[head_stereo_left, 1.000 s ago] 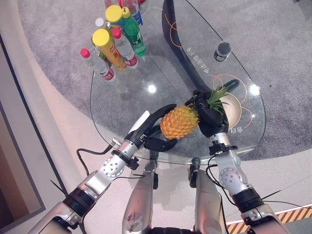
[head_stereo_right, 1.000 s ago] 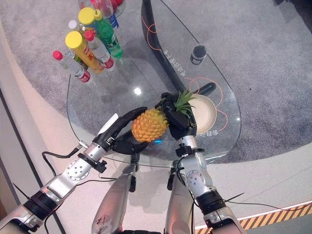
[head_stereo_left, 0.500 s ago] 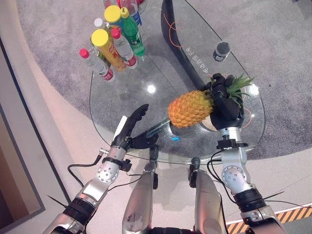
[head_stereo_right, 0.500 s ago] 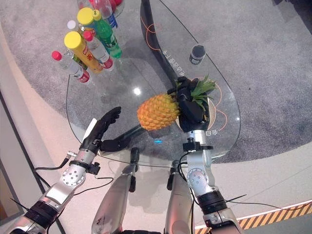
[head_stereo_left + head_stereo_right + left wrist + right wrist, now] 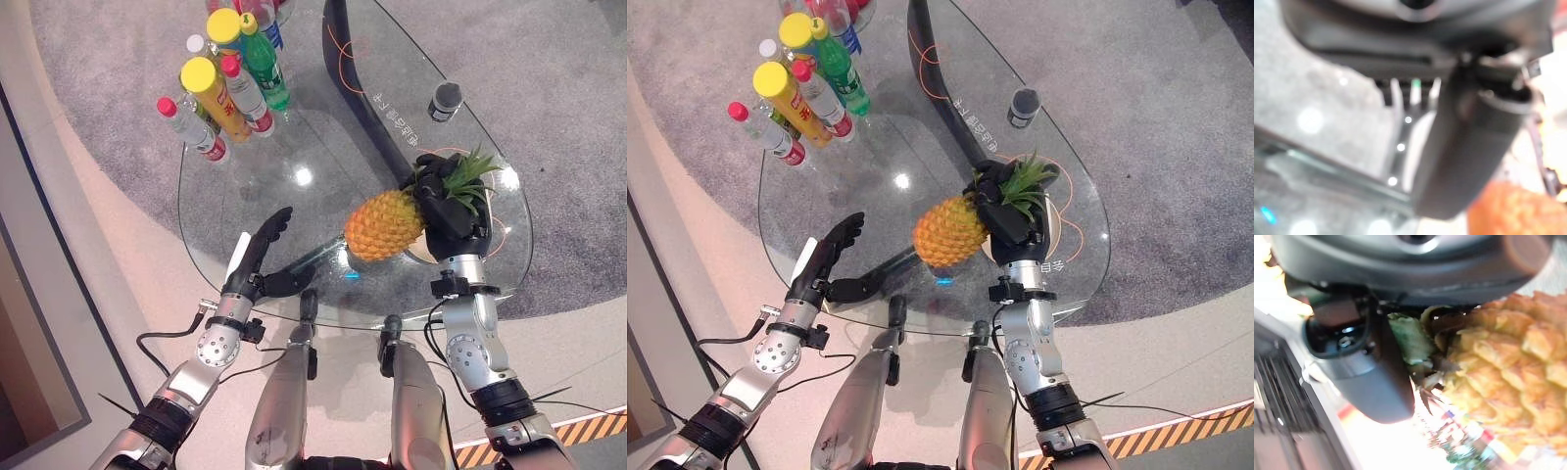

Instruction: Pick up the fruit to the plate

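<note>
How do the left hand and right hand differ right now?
The right hand is curled round the crown end of the pineapple, carrying it above the glass table by the plate; the left hand holds nothing, its fingers straight. The right hand is over the table's right side, the left hand near its front edge. Both are dark hands on silver-grey arms.

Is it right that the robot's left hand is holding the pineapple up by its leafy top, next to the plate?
Not quite: the right hand is holding the pineapple by its leafy top, next to the plate. The left hand is open, apart from the fruit. The left eye view shows this.
</note>
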Tool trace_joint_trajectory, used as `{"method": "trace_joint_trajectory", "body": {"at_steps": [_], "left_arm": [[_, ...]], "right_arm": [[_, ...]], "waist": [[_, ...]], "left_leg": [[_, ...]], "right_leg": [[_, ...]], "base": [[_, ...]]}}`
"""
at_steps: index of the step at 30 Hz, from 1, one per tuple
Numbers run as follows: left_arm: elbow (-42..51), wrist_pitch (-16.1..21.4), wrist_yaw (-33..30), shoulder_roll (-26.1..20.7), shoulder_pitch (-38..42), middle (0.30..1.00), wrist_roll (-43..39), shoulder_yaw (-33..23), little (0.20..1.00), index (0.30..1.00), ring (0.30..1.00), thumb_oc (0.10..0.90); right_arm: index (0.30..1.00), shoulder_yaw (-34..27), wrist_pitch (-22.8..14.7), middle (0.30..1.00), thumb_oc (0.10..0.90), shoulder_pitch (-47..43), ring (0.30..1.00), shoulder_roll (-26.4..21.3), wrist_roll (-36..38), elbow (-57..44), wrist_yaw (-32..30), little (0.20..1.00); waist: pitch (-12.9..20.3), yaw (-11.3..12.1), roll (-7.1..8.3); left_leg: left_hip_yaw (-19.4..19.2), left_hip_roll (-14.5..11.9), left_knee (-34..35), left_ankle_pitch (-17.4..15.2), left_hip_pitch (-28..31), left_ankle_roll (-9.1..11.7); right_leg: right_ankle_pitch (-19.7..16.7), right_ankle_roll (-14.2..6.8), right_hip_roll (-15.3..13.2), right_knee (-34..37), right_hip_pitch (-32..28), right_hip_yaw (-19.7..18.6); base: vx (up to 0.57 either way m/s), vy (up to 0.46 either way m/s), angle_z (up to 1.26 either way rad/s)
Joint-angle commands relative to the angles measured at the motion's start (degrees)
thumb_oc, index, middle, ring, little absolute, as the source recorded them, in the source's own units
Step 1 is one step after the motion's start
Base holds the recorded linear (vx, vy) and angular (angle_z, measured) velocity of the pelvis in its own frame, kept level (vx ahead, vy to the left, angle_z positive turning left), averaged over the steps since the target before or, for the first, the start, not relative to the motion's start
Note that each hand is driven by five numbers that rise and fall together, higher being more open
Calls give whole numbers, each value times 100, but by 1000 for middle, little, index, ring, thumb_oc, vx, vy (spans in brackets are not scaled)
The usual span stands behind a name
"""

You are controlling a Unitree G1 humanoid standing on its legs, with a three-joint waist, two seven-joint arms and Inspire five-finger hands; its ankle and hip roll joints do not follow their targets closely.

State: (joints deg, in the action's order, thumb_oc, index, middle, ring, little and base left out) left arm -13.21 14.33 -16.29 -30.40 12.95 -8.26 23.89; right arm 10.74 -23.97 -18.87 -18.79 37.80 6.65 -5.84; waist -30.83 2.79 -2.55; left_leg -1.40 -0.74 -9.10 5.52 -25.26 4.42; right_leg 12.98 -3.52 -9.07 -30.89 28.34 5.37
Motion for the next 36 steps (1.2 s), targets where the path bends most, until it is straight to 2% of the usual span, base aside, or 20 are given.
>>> {"method": "trace_joint_trajectory", "body": {"at_steps": [1,7,10,15,17,24,27,36], "left_arm": [[245,213,-352,16,107,900,63,-288,900,900,900,800],[-3,285,-477,16,81,900,142,-161,900,900,900,800],[-35,300,-535,7,95,900,74,-84,900,900,900,800],[42,236,-635,-23,138,900,41,35,900,900,900,800],[61,233,-667,-23,156,900,44,78,900,900,900,800],[142,253,-700,-63,195,900,7,175,900,900,900,800],[211,250,-731,-99,247,900,-30,229,900,900,900,800],[411,189,-805,-168,242,900,-64,292,900,900,900,800]], "right_arm": [[300,-388,-472,300,100,-771,300,-292,-1320,-1074,-722,200],[300,-463,-452,300,100,-957,300,-556,-1847,-957,-1395,200],[300,-389,-360,300,100,-1105,300,-677,-2549,-840,-2137,200],[300,-360,-40,300,100,-1315,300,-949,-4284,-568,-3671,200],[300,-302,29,300,100,-1416,300,-1074,-4592,-458,-4072,200],[300,-128,130,300,100,-1711,300,-1330,-5009,-104,-4745,200],[300,-7,287,300,100,-1844,300,-1453,-5393,121,-5104,200],[300,27,240,300,100,-1847,300,-1592,-5486,433,-5726,200]], "waist": [[103,-195,234],[103,-203,188],[103,-199,139],[103,-182,63],[103,-170,37],[103,-127,-38],[103,-98,-94],[103,-71,-178]], "left_leg": [[-265,376,-1252,-849,-101,-361],[-270,373,-1315,-860,-224,-361],[-291,368,-1382,-861,-376,-362],[-309,374,-1433,-862,-580,-372],[-312,372,-1442,-861,-647,-380],[-318,391,-1508,-863,-885,-379],[-318,401,-1551,-862,-1050,-382],[-324,419,-1638,-911,-1303,-389]], "right_leg": [[-1517,-35,110,1486,-317,328],[-1514,-44,97,1425,-185,303],[-1517,-42,87,1355,-24,285],[-1527,-56,87,1288,196,259],[-1537,-64,83,1272,275,257],[-1541,-64,91,1205,512,243],[-1538,-74,93,1126,691,253],[-1504,-84,117,1015,964,270]], "base": [[0,0,0],[0,0,0],[-6,11,0],[0,0,0],[0,0,0],[-3,1,-1],[0,0,0],[0,0,0]]}}
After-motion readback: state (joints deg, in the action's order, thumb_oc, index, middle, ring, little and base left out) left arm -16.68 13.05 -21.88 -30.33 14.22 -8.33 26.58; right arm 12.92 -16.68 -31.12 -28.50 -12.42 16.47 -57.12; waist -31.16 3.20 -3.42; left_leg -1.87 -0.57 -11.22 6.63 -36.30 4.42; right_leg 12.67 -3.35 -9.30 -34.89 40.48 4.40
